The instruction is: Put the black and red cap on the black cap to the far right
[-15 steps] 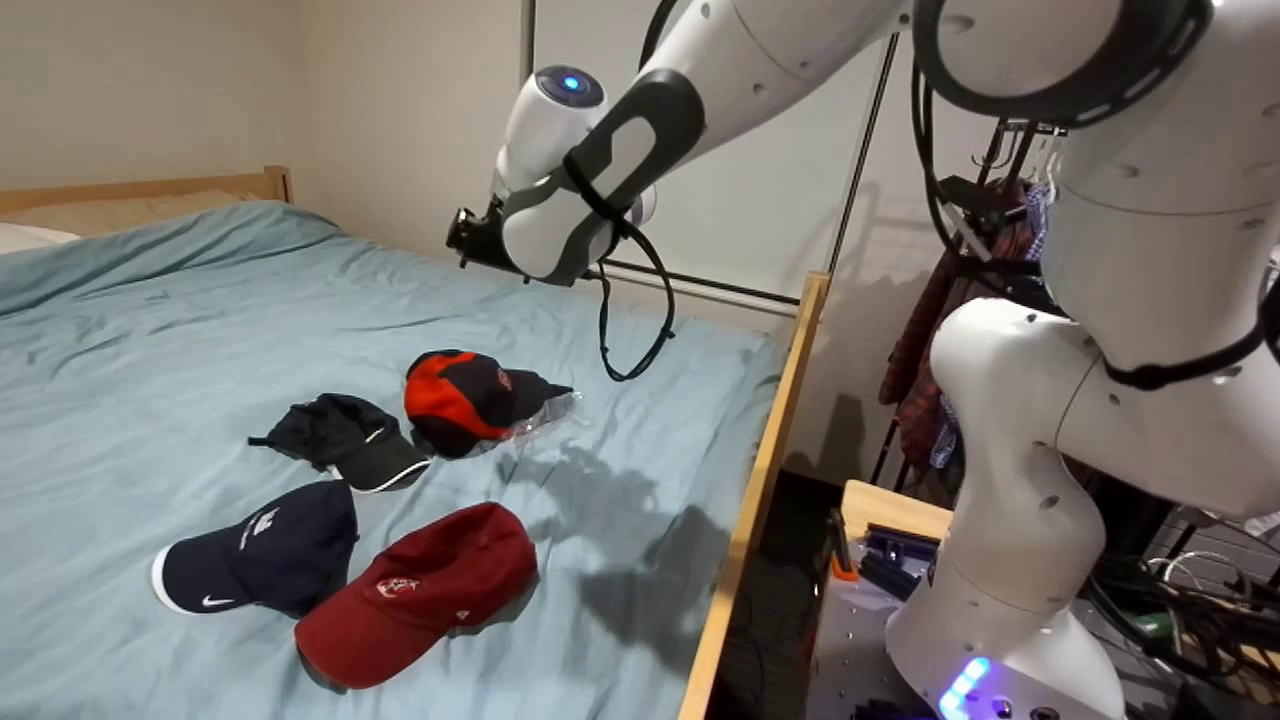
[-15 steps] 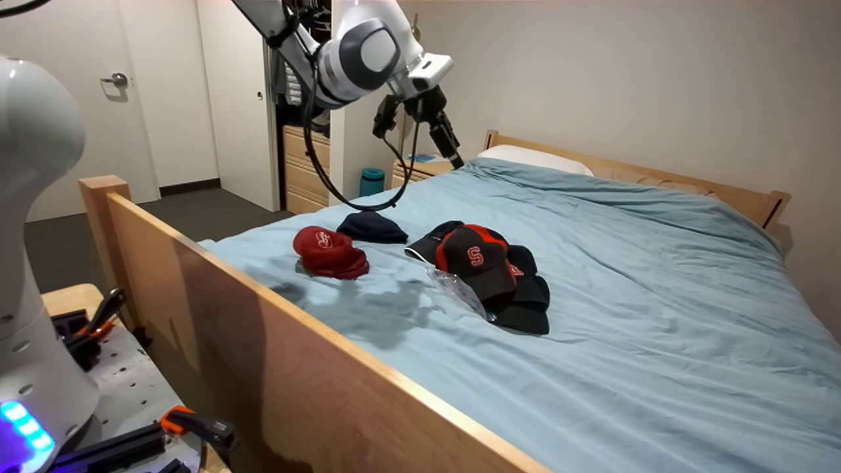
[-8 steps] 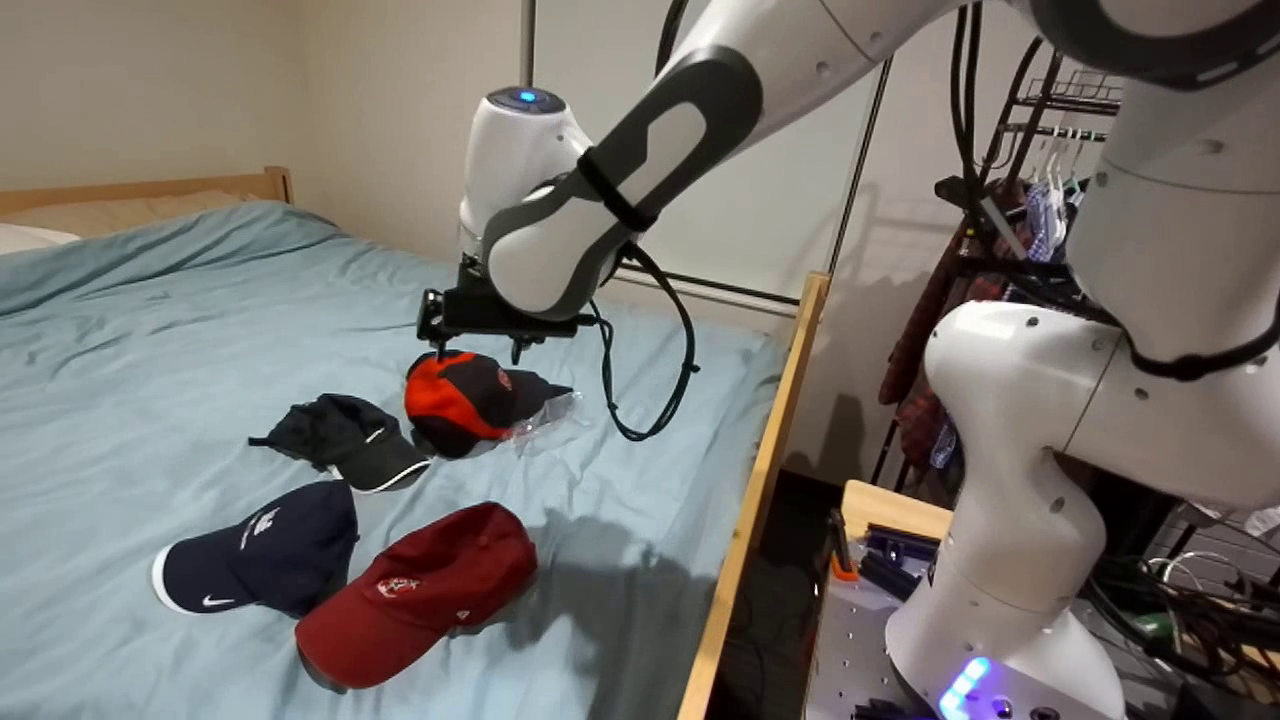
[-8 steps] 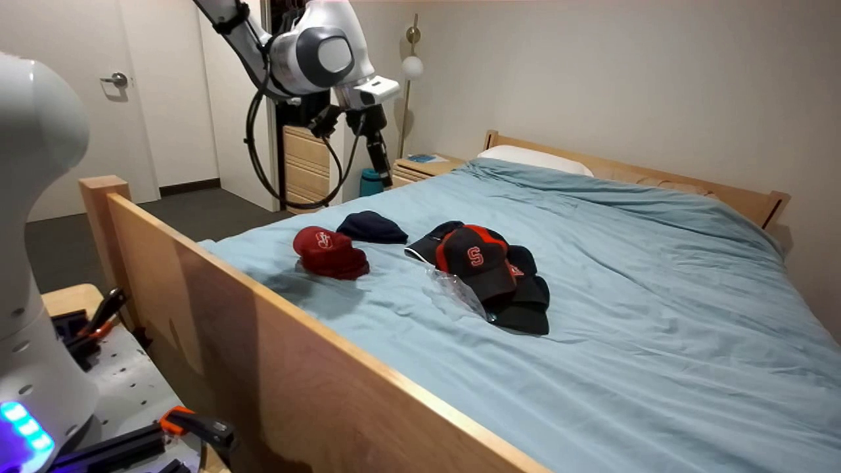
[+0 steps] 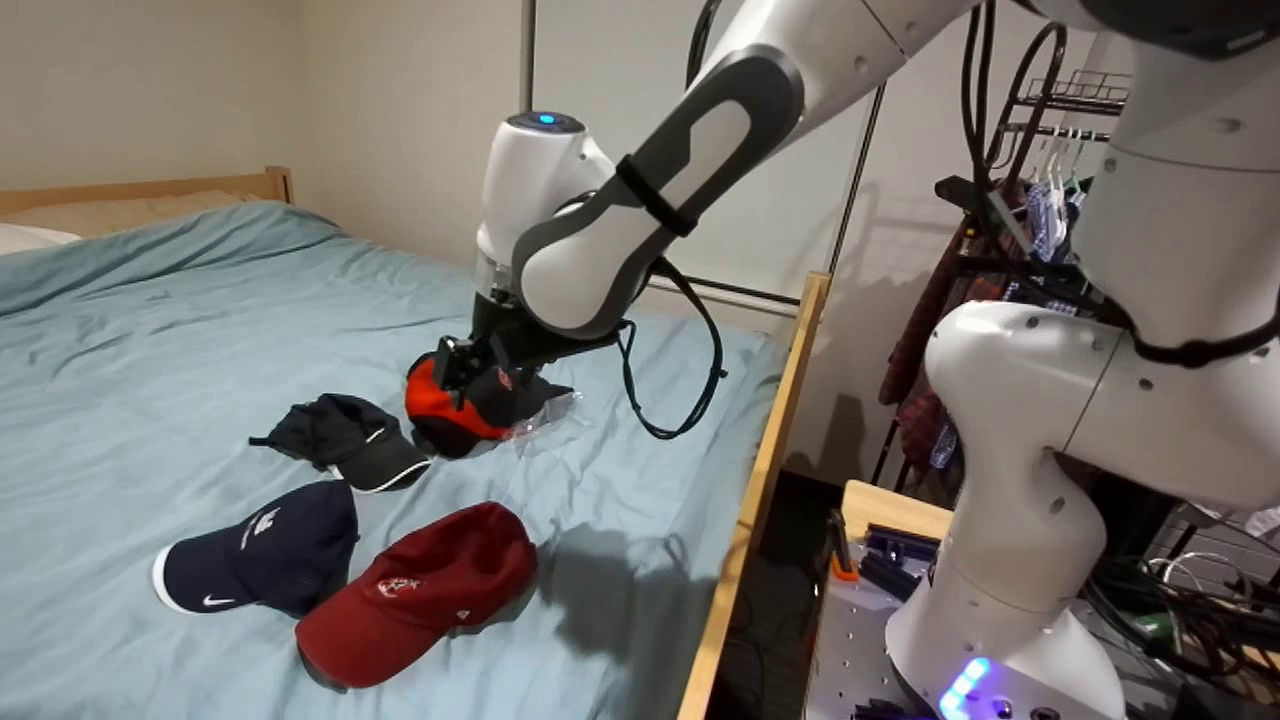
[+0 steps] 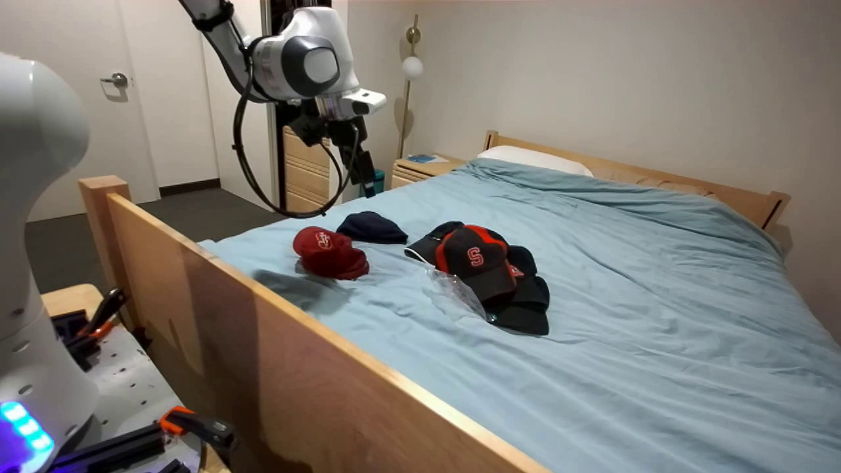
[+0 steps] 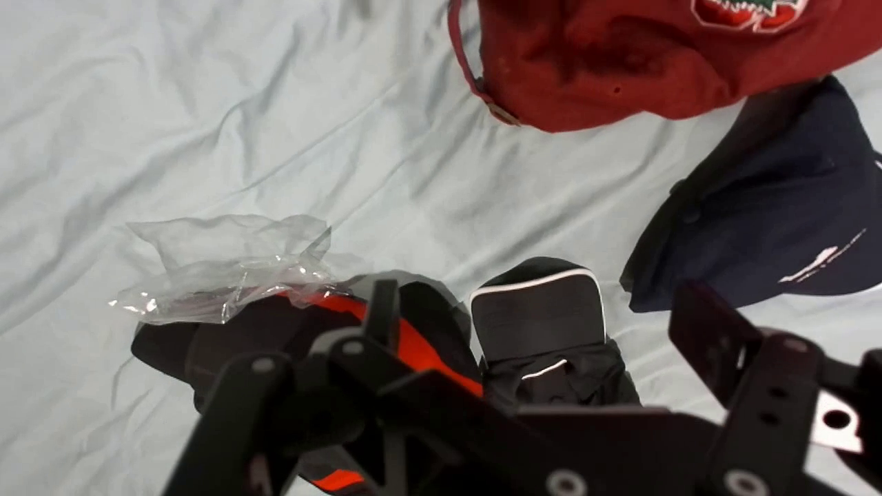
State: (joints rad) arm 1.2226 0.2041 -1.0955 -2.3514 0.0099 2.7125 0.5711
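The black and red cap (image 5: 432, 392) lies on the bed, also in the other exterior view (image 6: 474, 258) and the wrist view (image 7: 424, 348). In an exterior view, black cap parts with a dark brim (image 6: 525, 320) show behind and below it at its right. They are largely hidden, so I cannot tell whether they are the plain black cap or whether the caps are stacked. My gripper (image 7: 541, 303) is open and empty, its fingers wide apart. It hangs above the bed, apart from the caps, and also shows in both exterior views (image 5: 490, 375) (image 6: 364, 180).
A smaller black cap (image 5: 345, 440) with a white-edged brim lies beside the black and red cap. A navy cap (image 5: 270, 550) and a dark-red cap (image 5: 425, 595) lie nearer that camera. Clear plastic (image 6: 456, 289) lies at the black and red cap. A wooden footboard (image 6: 315, 355) edges the bed.
My gripper has come down from higher up and tilted to point downward. It has moved left in an exterior view, and the wrist has turned a good deal. The caps have not moved.
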